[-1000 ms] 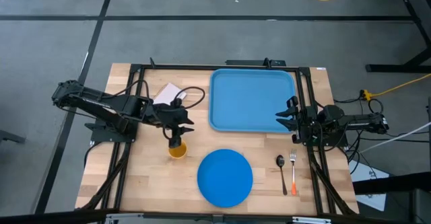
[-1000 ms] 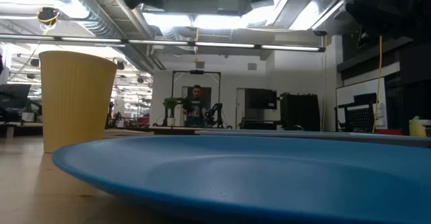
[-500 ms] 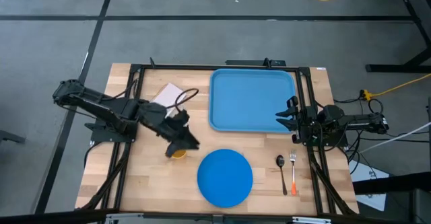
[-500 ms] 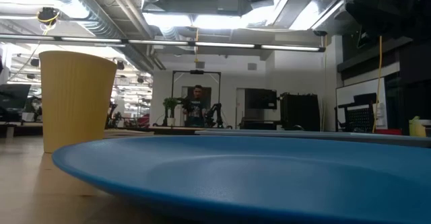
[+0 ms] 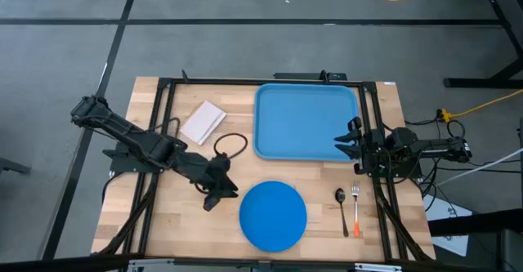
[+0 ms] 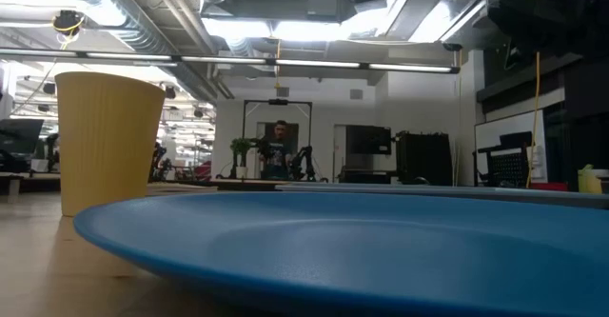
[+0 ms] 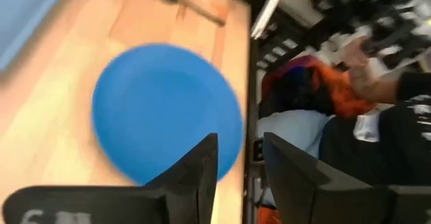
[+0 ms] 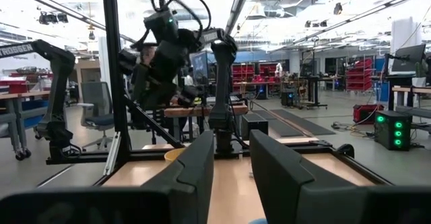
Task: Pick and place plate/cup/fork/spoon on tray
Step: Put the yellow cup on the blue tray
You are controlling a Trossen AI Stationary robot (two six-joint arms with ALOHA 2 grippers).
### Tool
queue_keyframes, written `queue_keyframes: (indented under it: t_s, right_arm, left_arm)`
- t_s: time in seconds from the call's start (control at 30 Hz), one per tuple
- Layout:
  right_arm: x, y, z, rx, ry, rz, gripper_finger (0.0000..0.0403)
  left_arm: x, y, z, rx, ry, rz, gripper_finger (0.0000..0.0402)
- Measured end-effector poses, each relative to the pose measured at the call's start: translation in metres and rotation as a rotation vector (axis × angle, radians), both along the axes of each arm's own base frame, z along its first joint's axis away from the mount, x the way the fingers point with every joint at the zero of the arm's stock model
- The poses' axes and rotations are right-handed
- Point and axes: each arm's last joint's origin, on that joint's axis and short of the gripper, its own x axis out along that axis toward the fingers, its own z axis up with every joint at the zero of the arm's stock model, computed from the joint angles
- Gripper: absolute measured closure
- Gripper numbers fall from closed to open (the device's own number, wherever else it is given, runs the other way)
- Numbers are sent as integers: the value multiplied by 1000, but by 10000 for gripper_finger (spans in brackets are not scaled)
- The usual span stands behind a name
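The blue round plate [image 5: 273, 216] lies flat on the table near its front edge; it also shows in the left wrist view [image 7: 161, 109] and the low view [image 6: 362, 250]. The yellow-orange cup [image 6: 105, 141] stands upright on its base, left of the plate. In the high view it is hidden under my left gripper [image 5: 218, 193], which hangs open above it and faces the plate. The dark spoon [image 5: 341, 207] and the orange-handled fork [image 5: 356, 211] lie right of the plate. My right gripper [image 5: 348, 141] is open at the right near corner of the light-blue tray [image 5: 302, 117].
A white card [image 5: 203, 121] lies left of the tray, and a black cable loop [image 5: 231, 145] is part of my left arm. Dark frame rails [image 5: 159, 141] run along both table sides. A person [image 7: 350, 96] stands beyond the table's edge in the left wrist view.
My left gripper has gone toward the table's near edge and slightly right, from behind the cup to over it, and has tipped toward the plate. The cup stands where it was. My right arm has kept still.
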Motion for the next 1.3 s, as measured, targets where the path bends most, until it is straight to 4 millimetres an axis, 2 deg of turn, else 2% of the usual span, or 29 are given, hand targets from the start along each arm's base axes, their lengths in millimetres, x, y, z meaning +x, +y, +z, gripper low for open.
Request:
queue_keyframes:
  t_s: [0.1,0.2,0.37,0.53,0.73,0.93,1.03,1.13,1.3]
  right_arm:
    - [0,0,0,0,2,0,301]
    - [0,0,0,-1,1,0,301]
    - [0,0,0,-2,-3,-1,301]
    - [0,0,0,-9,-5,-3,301]
    - [0,0,0,-49,-4,-14,301]
    - [0,0,0,-45,0,-12,301]
    - [0,0,1,-44,-7,-12,301]
    - [0,0,1,-42,-10,-11,301]
    - [0,0,1,89,-6,25,301]
  left_arm:
    - [7,-5,-15,-40,96,-28,289]
    - [11,-9,-22,-86,149,-129,289]
    - [12,-6,-20,-63,115,-124,289]
    - [11,-6,-5,-16,-25,-162,289]
    - [14,-1,25,7,-331,-192,289]
    - [18,11,68,95,-813,-83,289]
    - [17,16,79,146,-933,-44,289]
    - [17,19,88,238,-863,-51,289]
    - [16,21,115,461,-475,38,289]
